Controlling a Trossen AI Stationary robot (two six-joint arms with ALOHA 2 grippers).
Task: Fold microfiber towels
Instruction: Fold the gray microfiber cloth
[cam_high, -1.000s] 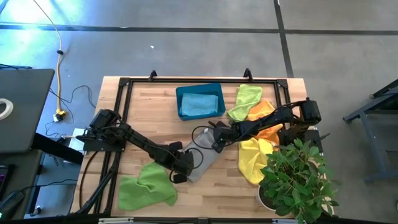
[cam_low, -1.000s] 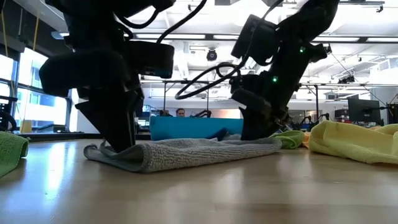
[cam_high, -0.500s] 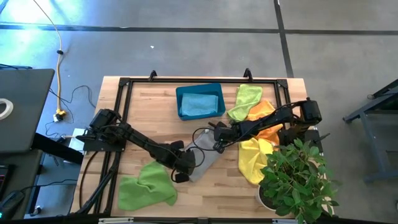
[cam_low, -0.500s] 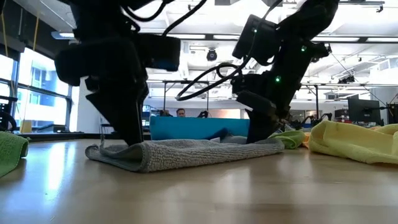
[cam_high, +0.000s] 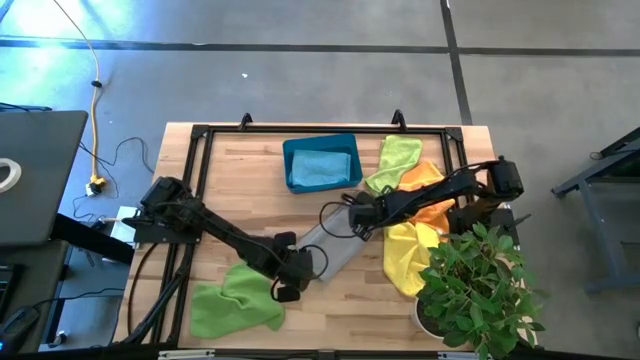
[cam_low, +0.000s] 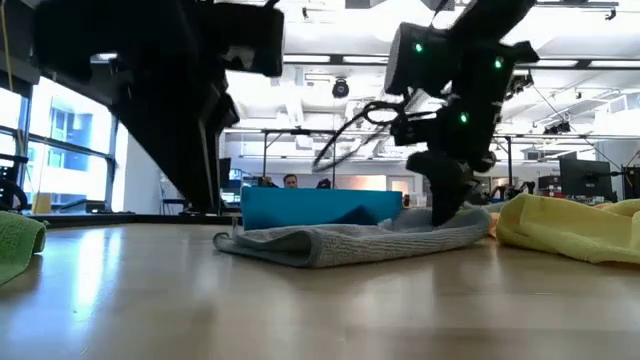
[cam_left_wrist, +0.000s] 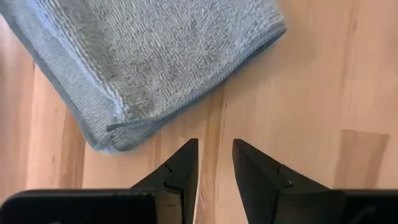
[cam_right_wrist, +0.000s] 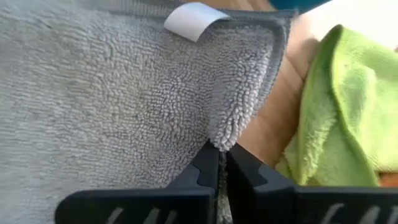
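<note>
Grey towel (cam_high: 330, 243) edge is pinched in our right gripper (cam_right_wrist: 222, 163) jaws, left gripper (cam_left_wrist: 214, 163) jaws slightly apart, empty; we should pull flat, slowly.

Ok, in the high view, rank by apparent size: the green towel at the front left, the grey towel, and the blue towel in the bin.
1. Green towel, spread loosely, the largest.
2. Grey towel, folded; arms hide part of it.
3. Blue towel, though only narrowly smaller than the grey one, so those two are unsure.

Dark jointed arms, looping black cables, green indicator lights
</note>
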